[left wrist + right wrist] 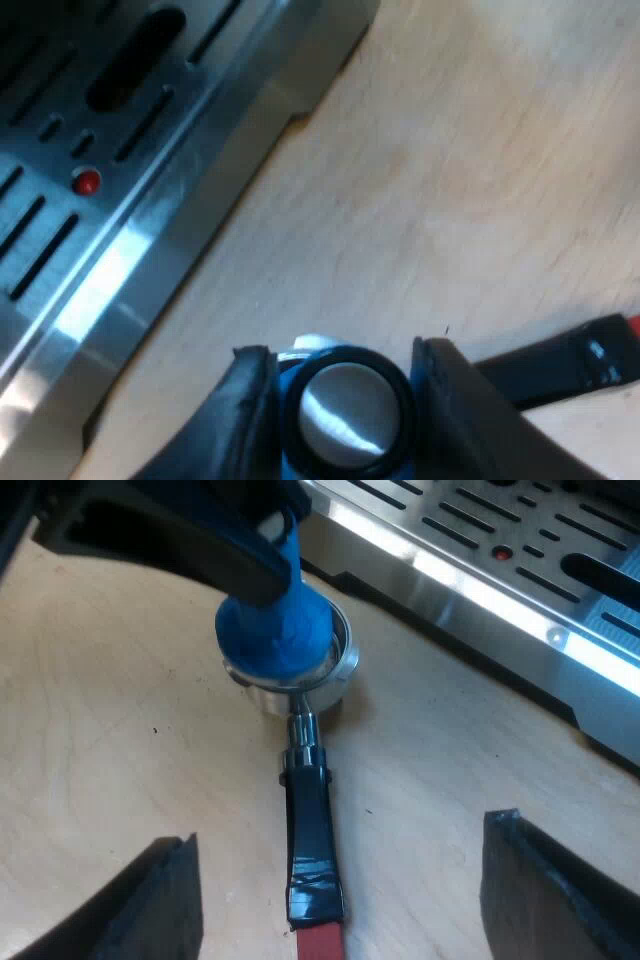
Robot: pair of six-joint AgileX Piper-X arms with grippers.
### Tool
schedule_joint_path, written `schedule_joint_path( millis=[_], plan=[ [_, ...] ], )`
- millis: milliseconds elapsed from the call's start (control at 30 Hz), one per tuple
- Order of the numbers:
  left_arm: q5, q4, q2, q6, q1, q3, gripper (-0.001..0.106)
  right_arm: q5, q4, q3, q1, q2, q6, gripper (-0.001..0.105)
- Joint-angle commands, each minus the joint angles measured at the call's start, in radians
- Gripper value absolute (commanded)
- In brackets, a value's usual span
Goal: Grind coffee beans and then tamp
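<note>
The blue tamper point(345, 415), with a round metal cap, stands between the fingers of my left gripper point(342, 352), which is shut on it. In the right wrist view the tamper point(280, 630) sits in the basket of the metal holder point(340, 665), which lies on the wooden table next to the machine's front, with the left gripper point(200, 540) over it. The holder's dark handle point(312, 850) runs out from the basket and ends in red point(318, 942). My right gripper point(340, 830) hangs open above the handle, its fingers wide apart and touching nothing. The handle point(560, 362) also passes beside the left fingers.
The espresso machine's slotted steel drip tray point(100, 150) with a small red dot point(87, 182) runs close by the holder. From the right wrist the same tray point(520, 540) lies just beyond the basket. Bare wooden table point(100, 740) surrounds the handle.
</note>
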Motion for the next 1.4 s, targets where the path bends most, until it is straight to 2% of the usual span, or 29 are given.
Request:
schedule_joint_path(
  millis=[33,200,500,1400],
  plan=[
    [-0.026,-0.021,0.020,0.006,-0.005,-0.008,0.000,0.007,-0.007,0.000,0.001,-0.007,-0.010,0.060],
    [-0.065,-0.030,0.038,0.006,-0.005,-0.008,0.000,0.007,-0.007,0.000,0.001,-0.007,-0.010,0.060],
    [-0.065,-0.058,0.042,0.006,-0.005,-0.008,0.000,0.007,-0.007,0.000,0.001,-0.007,-0.010,0.060],
    [-0.060,-0.037,0.042,0.006,-0.005,0.001,0.000,0.007,-0.007,0.000,0.001,-0.007,-0.010,0.060]
  ],
)
